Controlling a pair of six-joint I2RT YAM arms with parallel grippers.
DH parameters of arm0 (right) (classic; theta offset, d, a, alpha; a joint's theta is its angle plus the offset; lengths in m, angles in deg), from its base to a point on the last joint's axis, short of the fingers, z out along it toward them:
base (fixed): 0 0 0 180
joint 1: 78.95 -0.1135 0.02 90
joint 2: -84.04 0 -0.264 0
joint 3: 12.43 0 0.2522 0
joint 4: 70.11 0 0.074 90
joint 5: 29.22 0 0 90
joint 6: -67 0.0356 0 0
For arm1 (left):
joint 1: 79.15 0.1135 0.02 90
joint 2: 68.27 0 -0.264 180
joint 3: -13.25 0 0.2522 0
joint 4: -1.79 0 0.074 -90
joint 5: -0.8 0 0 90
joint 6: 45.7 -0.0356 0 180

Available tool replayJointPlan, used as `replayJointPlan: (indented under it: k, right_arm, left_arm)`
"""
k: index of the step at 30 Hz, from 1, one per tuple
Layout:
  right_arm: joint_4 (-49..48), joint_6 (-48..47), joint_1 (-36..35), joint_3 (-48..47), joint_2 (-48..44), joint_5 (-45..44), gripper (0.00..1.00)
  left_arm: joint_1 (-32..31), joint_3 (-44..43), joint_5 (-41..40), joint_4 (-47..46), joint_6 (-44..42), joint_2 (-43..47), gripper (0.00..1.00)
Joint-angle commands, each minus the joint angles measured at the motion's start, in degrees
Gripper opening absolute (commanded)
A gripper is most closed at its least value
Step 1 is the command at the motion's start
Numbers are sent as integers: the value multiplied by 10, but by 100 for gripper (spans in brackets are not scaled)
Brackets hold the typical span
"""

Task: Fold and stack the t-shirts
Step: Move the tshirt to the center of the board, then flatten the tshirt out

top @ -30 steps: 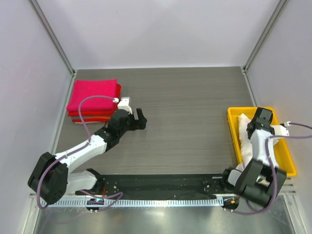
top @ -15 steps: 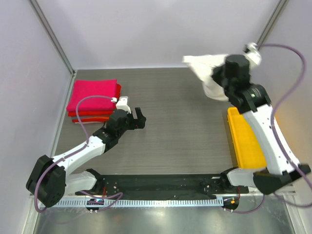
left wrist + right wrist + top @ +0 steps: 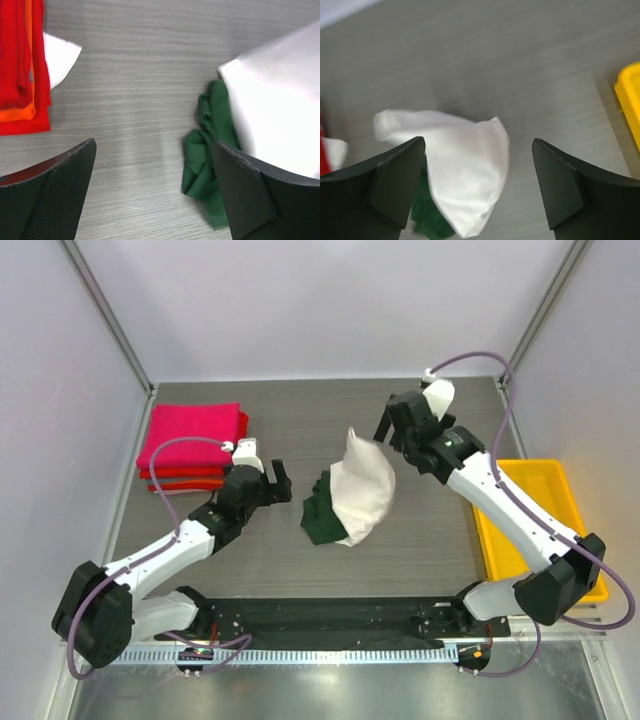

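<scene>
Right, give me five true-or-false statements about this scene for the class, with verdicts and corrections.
1. The white shirt lies folded on the stack. False: it lies crumpled in the middle, apart from the stack.
2. The left pincer and the right pincer are both open. True.
3. The stack is pink on top. True.
4. The right pincer grips the white shirt. False: nothing is between its fingers.
5. The tray stands on the left side. False: it is on the right.
</scene>
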Motion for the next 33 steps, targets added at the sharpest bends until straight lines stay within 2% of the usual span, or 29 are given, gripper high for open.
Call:
replayJointPlan:
  k: [1,2,3,7,9,12,13,14,16,18,21,22,25,29,33]
  right_arm:
    - [-32,-10,1,97,-24,11,93]
    - [-58,-29,1,118,-30,39,85]
    - [-68,-32,0,138,-42,53,83]
    - [-127,-59,0,238,-75,125,81]
    - [-149,-65,0,256,-78,149,77]
    - [-167,-64,0,274,-72,189,71]
    - [-183,-62,0,285,-63,203,68]
    - [-191,-60,0,290,-59,219,66]
    - [-208,-57,-3,305,-46,263,65]
    - [-225,-55,-6,314,-38,271,62]
    - [-228,-51,-7,319,-35,260,61]
    - [-230,-52,-7,319,-35,261,61]
    - [-237,-54,-7,326,-43,258,61]
    - [-239,-50,-7,333,-46,259,62]
    - [-240,-54,-7,326,-40,258,62]
  left_arm:
    - [-1,-26,-25,18,5,-14,98]
    - [0,-28,-19,19,4,-17,98]
    - [-1,-31,-11,19,3,-22,98]
    - [0,-38,50,7,-9,-47,98]
    - [0,-49,80,1,-13,-64,97]
    - [-1,-71,170,-8,-22,-108,85]
    - [-2,-75,201,-11,-25,-133,76]
    - [-1,-84,240,-17,-26,-144,72]
    - [-1,-96,268,-18,-29,-180,63]
    - [-3,-114,300,-10,-27,-202,60]
    - [-7,-121,312,-7,-30,-218,55]
    - [-7,-121,313,-9,-31,-218,48]
    - [-10,-121,336,-11,-34,-217,39]
    - [-16,-137,299,29,-35,-229,38]
    - [-16,-138,331,54,-20,-225,40]
